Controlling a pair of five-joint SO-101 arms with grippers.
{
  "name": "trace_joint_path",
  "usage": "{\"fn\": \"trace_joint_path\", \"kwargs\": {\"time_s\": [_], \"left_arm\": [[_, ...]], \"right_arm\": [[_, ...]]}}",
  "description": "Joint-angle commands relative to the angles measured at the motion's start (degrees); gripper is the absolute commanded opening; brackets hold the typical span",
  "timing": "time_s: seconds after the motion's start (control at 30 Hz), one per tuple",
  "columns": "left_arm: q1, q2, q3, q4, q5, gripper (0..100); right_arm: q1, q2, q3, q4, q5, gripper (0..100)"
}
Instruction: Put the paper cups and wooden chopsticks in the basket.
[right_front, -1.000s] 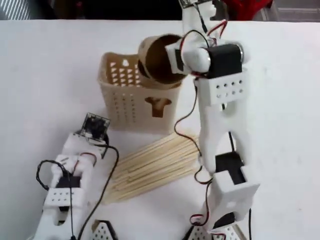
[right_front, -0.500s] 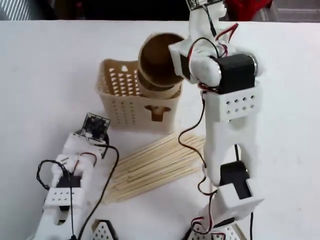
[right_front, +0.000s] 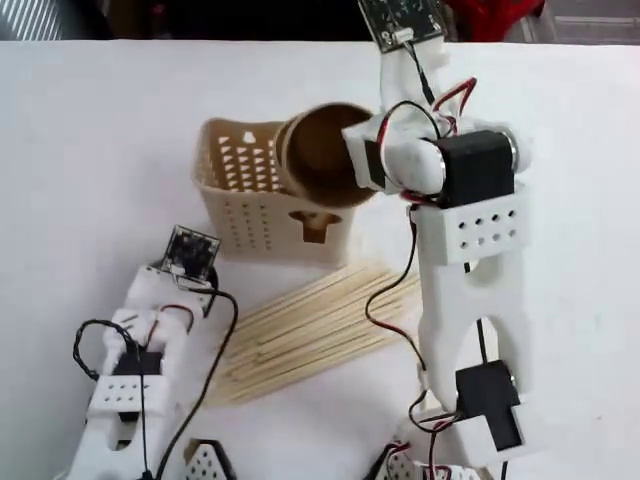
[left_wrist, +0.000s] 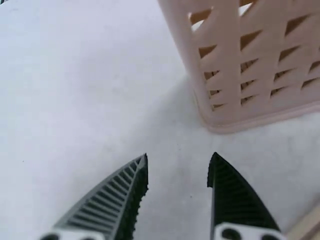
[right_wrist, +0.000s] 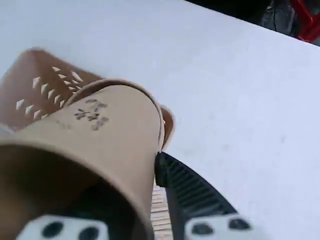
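Right gripper (right_wrist: 150, 180) pinches the wall of a paper cup (right_front: 322, 155) at its lip, one finger inside and one outside. The cup is held tilted, mouth up toward the high camera, over the end of the basket (right_front: 250, 215) nearest that arm.

Left gripper (left_wrist: 177, 175) hangs low over the table (right_front: 100, 120) just beside a basket corner, jaws spread, holding nothing.

Chopsticks (right_front: 310, 330) lie in a loose fan on the table in front of the basket.

Risks (judgement):
- Cup overlaps the rim rather than the middle. Let go here, it could catch the edge and roll out.
- Thin paper wall may buckle or slip under the pinch.
- Sticks are slim and loose, so a grab may scatter them.

Materials: brown paper cup, smooth and tapered. Pale plastic basket, rectangular, walls pierced with small cut-outs. Pale wooden sticks. Ribbed black finger pads.
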Motion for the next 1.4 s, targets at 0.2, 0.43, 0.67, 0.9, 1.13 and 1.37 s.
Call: {"fn": "trace_joint_path", "kwargs": {"time_s": [0.2,0.43,0.67,0.9,1.13,1.37], "left_arm": [[-0.1,-0.7,-0.4,-1.2,-0.6,20],[-0.1,-0.7,-0.4,-1.2,-0.6,20],[-0.1,-0.7,-0.4,-1.2,-0.6,20],[-0.1,-0.7,-0.4,-1.2,-0.6,20],[-0.1,-0.7,-0.4,-1.2,-0.6,20],[-0.1,-0.7,-0.4,-1.2,-0.6,20]], "right_arm": [[-2.6,5.2,-0.2,-5.0,-0.1,4.2],[-2.7,6.9,-5.7,-10.2,-0.1,25.1],[-3.2,9.4,-6.1,-14.0,-0.1,28.7],[-3.7,19.9,-6.7,-12.2,3.4,28.7],[-3.2,25.5,-6.6,-9.1,3.6,28.7],[-2.9,32.3,-6.7,-7.4,3.6,15.6]]}}
